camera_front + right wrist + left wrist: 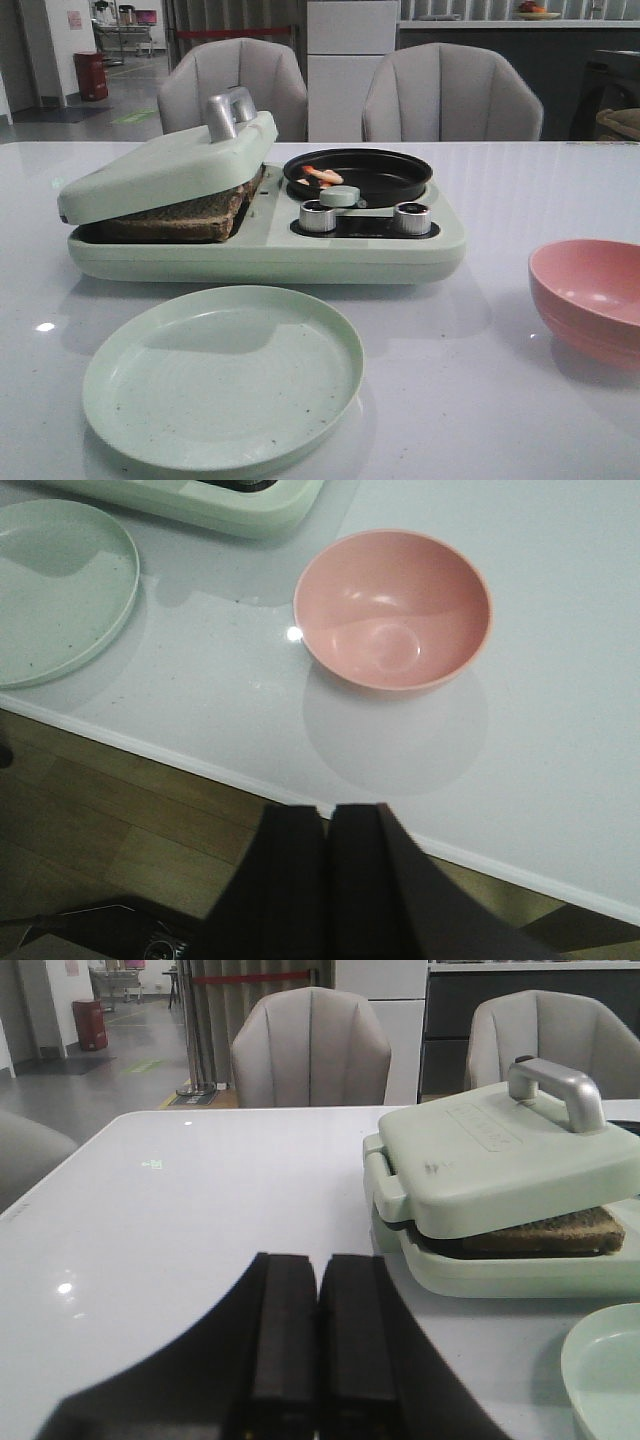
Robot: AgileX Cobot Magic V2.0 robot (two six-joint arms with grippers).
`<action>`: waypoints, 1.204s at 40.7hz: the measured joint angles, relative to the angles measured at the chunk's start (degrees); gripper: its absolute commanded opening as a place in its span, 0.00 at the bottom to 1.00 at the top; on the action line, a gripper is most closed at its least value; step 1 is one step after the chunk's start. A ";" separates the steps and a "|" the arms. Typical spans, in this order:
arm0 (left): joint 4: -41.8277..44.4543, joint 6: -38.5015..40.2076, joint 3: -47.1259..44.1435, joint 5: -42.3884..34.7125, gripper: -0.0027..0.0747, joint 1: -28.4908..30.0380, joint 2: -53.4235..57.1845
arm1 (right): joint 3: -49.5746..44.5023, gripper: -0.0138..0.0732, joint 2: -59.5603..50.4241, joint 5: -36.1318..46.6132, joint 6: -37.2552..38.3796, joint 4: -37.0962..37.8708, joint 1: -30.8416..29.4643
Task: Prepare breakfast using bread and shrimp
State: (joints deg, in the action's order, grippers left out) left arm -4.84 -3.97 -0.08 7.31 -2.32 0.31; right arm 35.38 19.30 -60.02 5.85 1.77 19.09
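The bread (185, 212) lies in the left half of a pale green breakfast maker (300, 250), its dark crust edge showing under the lowered lid (165, 165); the left wrist view shows the bread (545, 1232) too. The shrimp (322, 176), small orange and pale pieces, sit in the black pan (358, 172) on the maker's right half. My left gripper (318, 1260) is shut and empty over the table, left of the maker. My right gripper (330, 810) is shut and empty, hanging over the table's front edge near the pink bowl (392, 608). Neither gripper shows in the front view.
An empty pale green plate (222, 375) lies in front of the maker. An empty pink bowl (590, 298) stands at the right. Two silver knobs (318, 216) face forward on the maker. Two grey chairs (232, 85) stand behind the table.
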 measured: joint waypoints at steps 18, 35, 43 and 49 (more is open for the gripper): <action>0.00 0.00 0.00 -0.23 0.16 0.00 0.00 | 0.00 0.20 0.00 0.00 0.00 0.00 0.00; 0.00 0.00 0.00 -0.23 0.16 0.00 0.00 | 0.00 0.20 0.00 0.00 0.00 0.00 0.00; 0.00 0.00 0.00 -0.23 0.16 0.00 0.00 | 0.00 0.20 0.00 0.00 0.00 0.00 0.00; 0.00 0.00 0.00 -0.23 0.16 0.00 0.00 | -0.21 0.20 -1.96 0.58 0.00 0.67 -1.37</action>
State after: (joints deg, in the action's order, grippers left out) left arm -4.84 -3.97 -0.08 7.09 -2.32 0.31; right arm 35.16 17.34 -59.44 5.85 2.44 17.72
